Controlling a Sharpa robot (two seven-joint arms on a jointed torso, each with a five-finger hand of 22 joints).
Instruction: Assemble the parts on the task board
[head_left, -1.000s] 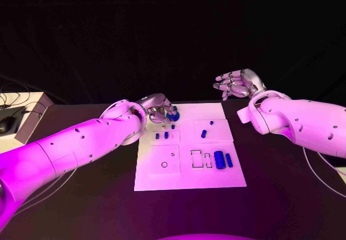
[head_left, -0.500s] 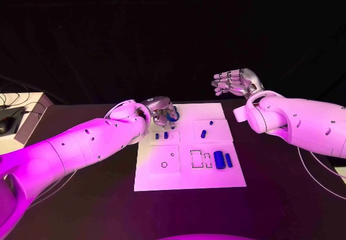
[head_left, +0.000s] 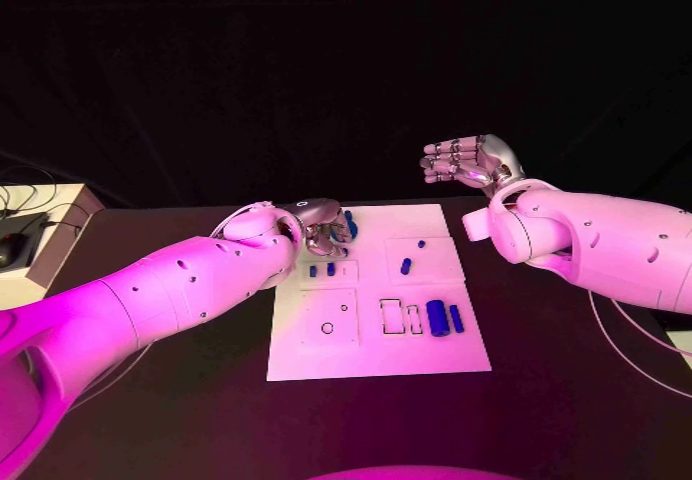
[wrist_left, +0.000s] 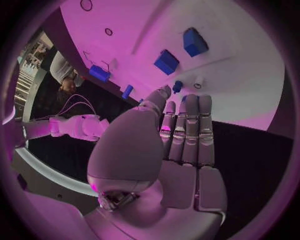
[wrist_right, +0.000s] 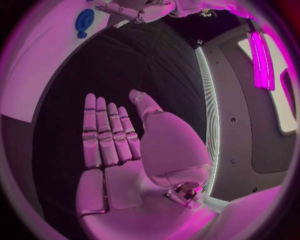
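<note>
Left robot hand (head_left: 320, 226) hovers over task board (head_left: 378, 350); right robot hand (head_left: 467, 162) raised, empty.

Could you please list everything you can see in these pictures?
table: one, black, under everything.
task board: one, white, in the table's middle.
parts: seven countable in the head view, blue, all on the board; one by the left hand, two side by side at the board's right.
box: one, pale, at the table's left edge, with cables.
left hand: one, silver, over the board's far left corner; whether it holds a part is unclear.
right hand: one, silver, raised beyond the board's far right, holding nothing.
</note>
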